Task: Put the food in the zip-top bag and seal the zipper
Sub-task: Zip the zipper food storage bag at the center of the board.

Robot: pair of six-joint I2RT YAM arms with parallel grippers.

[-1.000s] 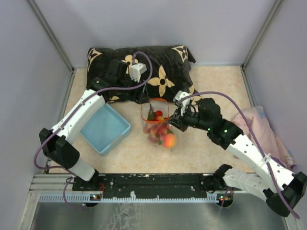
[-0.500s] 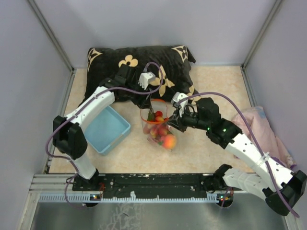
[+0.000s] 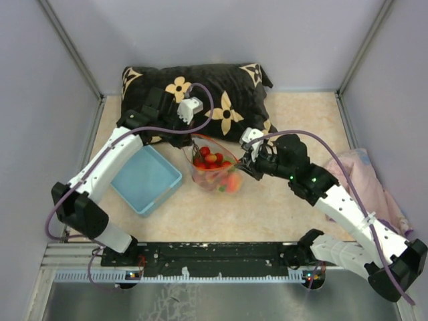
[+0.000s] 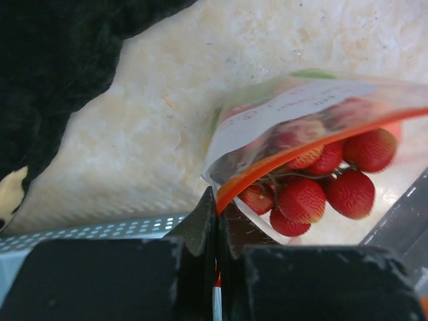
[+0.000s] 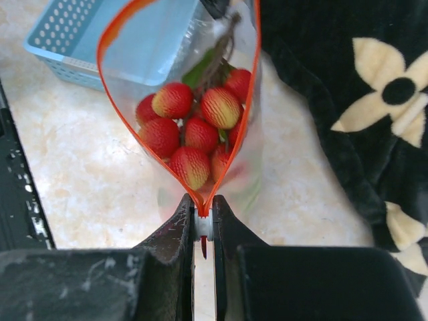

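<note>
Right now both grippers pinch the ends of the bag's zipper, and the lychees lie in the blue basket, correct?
Not quite. The left gripper and right gripper do pinch the zipper, but the lychees are inside the open zip-top bag, not the blue basket; the right wrist view shows it.

We find only one piece of print: faint small lettering on the white panel of the zip-top bag, toward two o'clock in the left wrist view. One word looks like "DATE"; the rest is too blurred to read.
</note>
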